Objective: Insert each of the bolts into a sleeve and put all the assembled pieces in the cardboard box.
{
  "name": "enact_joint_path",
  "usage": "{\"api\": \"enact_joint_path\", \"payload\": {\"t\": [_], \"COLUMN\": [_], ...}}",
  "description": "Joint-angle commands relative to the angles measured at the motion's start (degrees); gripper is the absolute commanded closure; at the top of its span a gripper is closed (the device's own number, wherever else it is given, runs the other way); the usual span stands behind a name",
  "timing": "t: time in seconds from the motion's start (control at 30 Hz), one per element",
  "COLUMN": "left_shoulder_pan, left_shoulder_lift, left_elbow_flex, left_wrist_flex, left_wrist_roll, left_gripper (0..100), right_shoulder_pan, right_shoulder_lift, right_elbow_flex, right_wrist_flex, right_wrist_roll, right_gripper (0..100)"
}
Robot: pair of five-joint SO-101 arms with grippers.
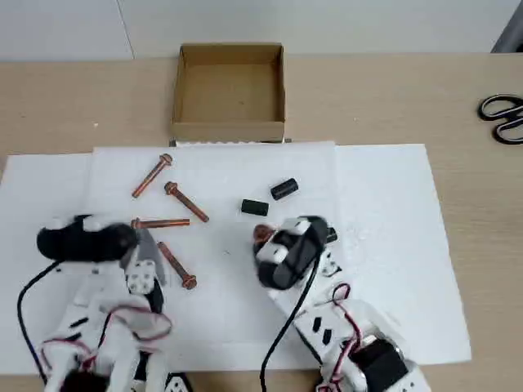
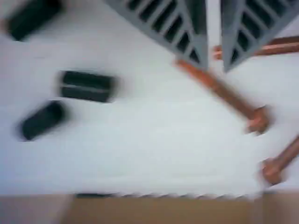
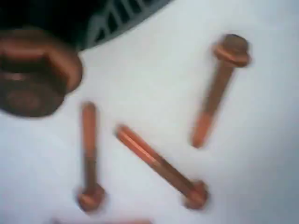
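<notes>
**Seat the held bolt in a sleeve**

Clamped shut in the right gripper: one copper bolt, hex head showing, near the middle of the white foam sheet. Just beside that gripper at 3 o'clock: a black sleeve; not yet on the shank. At 12 o'clock from the gripper, two loose sleeves, lying apart. At 9 o'clock of the sheet, four loose bolts, with the left gripper hanging by them, parted by a narrow gap and holding nothing. At 12 o'clock of the sheet, the cardboard box, no assembled piece in it yet.

Not yet inserted, so keep the clamp firm and leave the free end of the shank bare. Line up shank and bore before pushing, then push straight and slowly. Brace the sleeve with the left gripper against rolling on the foam. Stop once the head meets the sleeve's rim, then carry the piece toward 12 o'clock for the box.
</notes>
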Motion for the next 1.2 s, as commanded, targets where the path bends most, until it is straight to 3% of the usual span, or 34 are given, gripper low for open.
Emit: {"api": "enact_joint_path", "payload": {"t": [0.0, 0.23, 0.6, 0.8, 0.97, 1.17], "left_shoulder_pan": [-4.0, -4.2, -2.9, -2.9, -2.8, -2.8], "left_shoulder_lift": [0.1, 0.1, 0.1, 0.1, 0.1, 0.1], "left_elbow_flex": [8.7, 22.8, 28.4, 28.4, 28.4, 28.4], "left_wrist_flex": [-7.5, -16.5, -21.9, -21.9, -21.9, -21.7], "left_wrist_roll": [-0.7, -7.6, -7.6, -7.6, -7.6, -7.6], "left_gripper": [99, 99, 99, 99, 99, 99], "right_shoulder_pan": [6.1, 12.4, 12.5, 12.9, 16.2, 16.5], "right_shoulder_lift": [-0.7, -0.7, 4.2, 26.0, 51.7, 77.7], "right_elbow_flex": [1.3, 5.0, 0.6, -11.7, -30.1, -54.7], "right_wrist_flex": [1.3, 0.7, -5.2, -15.1, -22.7, -24.4], "right_wrist_roll": [0.1, 0.0, 0.4, 0.4, 0.1, 0.3], "right_gripper": [99.5, 99.5, 99.5, 99.5, 99.5, 99.5]}}
